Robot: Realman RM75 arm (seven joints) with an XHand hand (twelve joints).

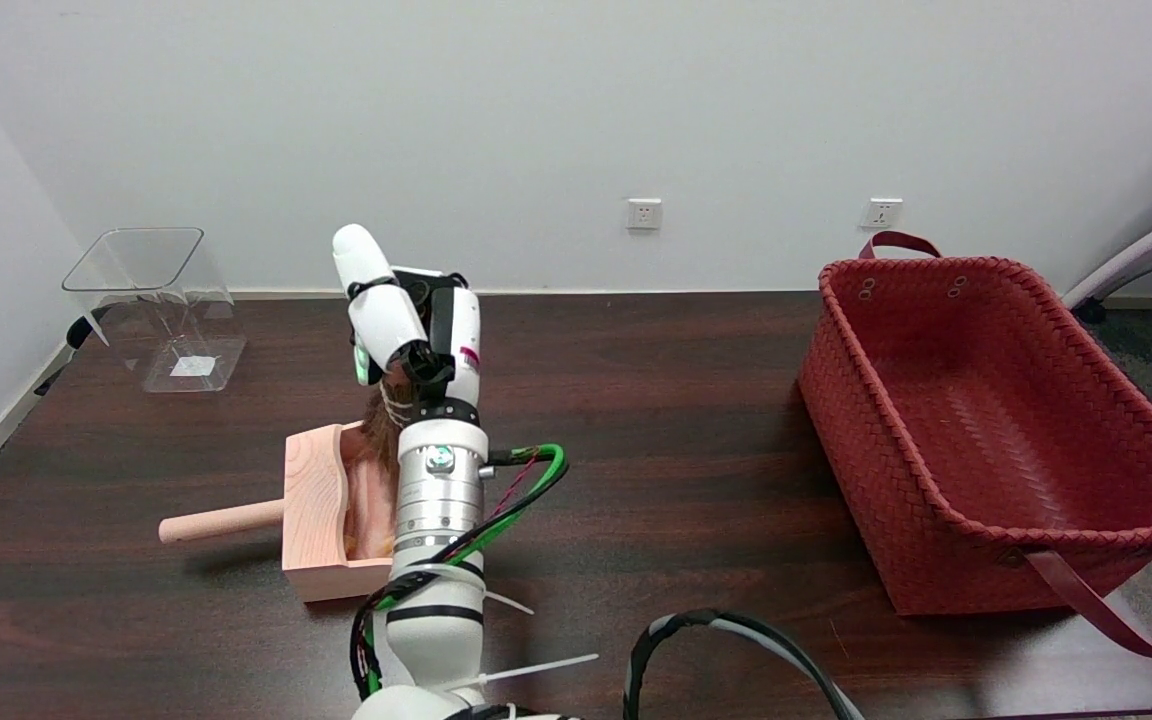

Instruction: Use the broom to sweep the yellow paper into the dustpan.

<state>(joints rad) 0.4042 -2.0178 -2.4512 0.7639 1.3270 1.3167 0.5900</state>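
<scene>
My right hand grips the broom, bristles soft over the wooden dustpan; light, grip its handle; yellow paper hidden.

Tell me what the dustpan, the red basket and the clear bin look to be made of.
Dustpan: pale unfinished wood, going by its matte surface and faint grain. Red basket: woven strips, probably plastic or faux leather, slightly glossy. Clear bin: see-through rigid plastic, possibly acrylic; wall and table show through it.

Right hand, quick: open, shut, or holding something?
Right hand: wrapped around the broom, whose brown bristles show over the dustpan.
</scene>
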